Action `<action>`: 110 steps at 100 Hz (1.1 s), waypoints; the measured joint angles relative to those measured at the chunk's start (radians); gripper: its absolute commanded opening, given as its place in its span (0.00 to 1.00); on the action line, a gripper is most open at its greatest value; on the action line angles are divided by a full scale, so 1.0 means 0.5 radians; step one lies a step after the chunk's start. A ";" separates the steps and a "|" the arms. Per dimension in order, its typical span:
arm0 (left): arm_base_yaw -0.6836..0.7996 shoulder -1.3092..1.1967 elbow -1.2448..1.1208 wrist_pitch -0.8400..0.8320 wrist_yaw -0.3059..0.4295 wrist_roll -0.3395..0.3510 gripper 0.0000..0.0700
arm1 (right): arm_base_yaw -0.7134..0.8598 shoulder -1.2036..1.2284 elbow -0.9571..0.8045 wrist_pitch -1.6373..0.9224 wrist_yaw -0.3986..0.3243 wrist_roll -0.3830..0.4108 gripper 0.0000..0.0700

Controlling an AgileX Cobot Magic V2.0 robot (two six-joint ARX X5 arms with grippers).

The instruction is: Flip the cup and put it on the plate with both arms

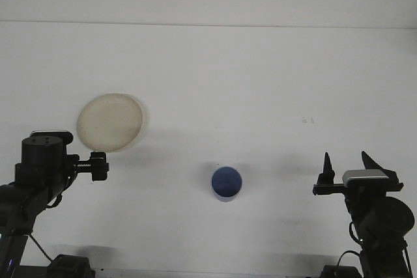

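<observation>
A small round blue cup (226,183) stands on a plain white table (260,83), its open mouth facing up, low in the middle of the view and well apart from both arms. A round, shallow, cream-coloured plate (109,122) lies flat on the table up and to the left of the cup, with bare table between them. The black left gripper (99,166) hovers just below the plate's lower edge, holding nothing, and whether its jaws are apart cannot be told, while the black right gripper (344,166) sits at the far right with its two pointed fingers spread wide and empty.
</observation>
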 measured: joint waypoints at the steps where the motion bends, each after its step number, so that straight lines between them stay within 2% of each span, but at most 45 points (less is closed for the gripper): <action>1: -0.002 0.004 0.007 -0.006 0.007 0.001 0.85 | 0.000 0.000 0.000 0.000 0.000 0.000 0.82; 25: -0.224 0.196 0.279 -0.127 0.213 -0.001 0.84 | 0.000 0.000 0.000 0.000 0.000 0.000 0.82; 71: -1.094 1.094 0.851 -0.175 0.217 -0.054 0.84 | 0.000 0.000 0.000 -0.001 0.000 0.000 0.82; 110: -1.431 1.614 1.083 -0.166 0.218 -0.053 0.84 | 0.000 0.000 0.000 -0.002 0.000 0.000 0.82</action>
